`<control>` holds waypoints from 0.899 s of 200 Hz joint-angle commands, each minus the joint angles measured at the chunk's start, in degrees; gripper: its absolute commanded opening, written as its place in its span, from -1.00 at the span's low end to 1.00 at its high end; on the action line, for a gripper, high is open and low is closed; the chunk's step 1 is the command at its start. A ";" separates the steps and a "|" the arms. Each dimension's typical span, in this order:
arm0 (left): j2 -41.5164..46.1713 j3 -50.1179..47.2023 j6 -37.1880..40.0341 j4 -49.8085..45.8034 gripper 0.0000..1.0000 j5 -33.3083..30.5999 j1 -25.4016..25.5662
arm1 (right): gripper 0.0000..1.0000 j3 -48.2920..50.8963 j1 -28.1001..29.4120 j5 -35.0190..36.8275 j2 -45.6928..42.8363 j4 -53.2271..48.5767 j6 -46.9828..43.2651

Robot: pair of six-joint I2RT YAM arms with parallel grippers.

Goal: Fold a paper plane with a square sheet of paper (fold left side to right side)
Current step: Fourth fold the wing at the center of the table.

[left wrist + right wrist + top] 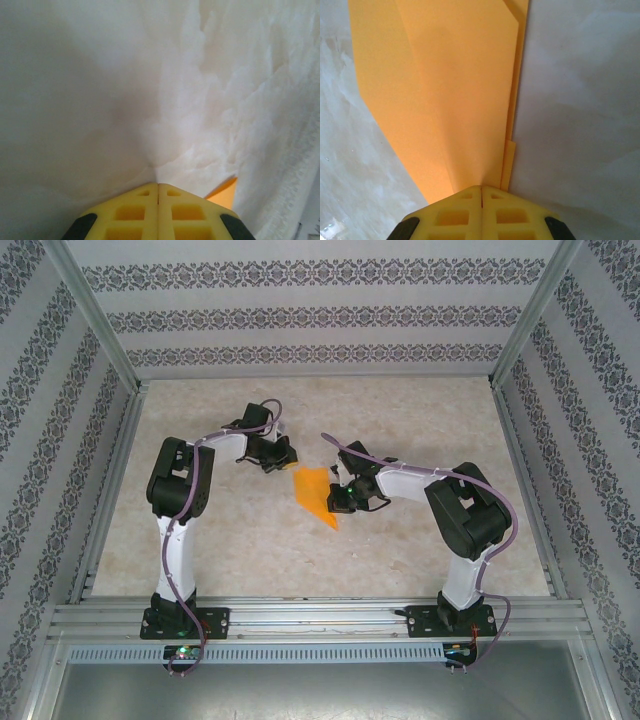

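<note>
An orange paper sheet [313, 492] is lying in the middle of the table [420, 430], folded into a kite shape with layered edges, narrowing toward the arm bases. Bare tabletop is stretching widely around it. The left gripper [158, 185], fingers pressed together, is sitting just beside its far-left corner. The right gripper [482, 187], also closed, is touching its right edge; whether it is pinching a layer is unclear.

Pale marbled table [420, 540], 1 folded orange paper [314, 492] on it near the middle.
</note>
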State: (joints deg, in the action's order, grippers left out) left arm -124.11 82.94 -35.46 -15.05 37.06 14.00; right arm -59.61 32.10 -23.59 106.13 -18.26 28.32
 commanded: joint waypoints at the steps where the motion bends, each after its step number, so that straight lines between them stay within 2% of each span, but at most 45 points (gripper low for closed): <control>1: 7.52 -2.48 2.85 -1.35 -0.86 -2.49 -1.90 | -1.00 1.92 0.07 1.80 1.78 -7.71 0.47; 32: 14.87 -9.61 0.56 4.46 -0.87 2.85 0.92 | -1.00 2.17 -0.45 1.81 1.69 -7.19 0.78; 56: 16.51 -13.66 -2.55 9.25 -0.89 5.90 4.63 | -1.00 2.65 -0.87 1.86 1.44 -6.72 1.05; 101: 10.82 -13.03 -4.15 12.08 -0.90 6.67 9.91 | -1.00 2.75 -0.90 1.89 1.69 -6.76 0.99; 180: 4.38 -13.42 -2.73 10.95 -0.96 2.64 10.25 | -1.00 2.76 -0.95 -0.21 0.80 -5.92 1.51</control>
State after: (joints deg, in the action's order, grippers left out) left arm -117.91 69.87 -38.39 -4.95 41.12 24.32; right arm -59.44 31.62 -24.71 106.13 -18.22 28.73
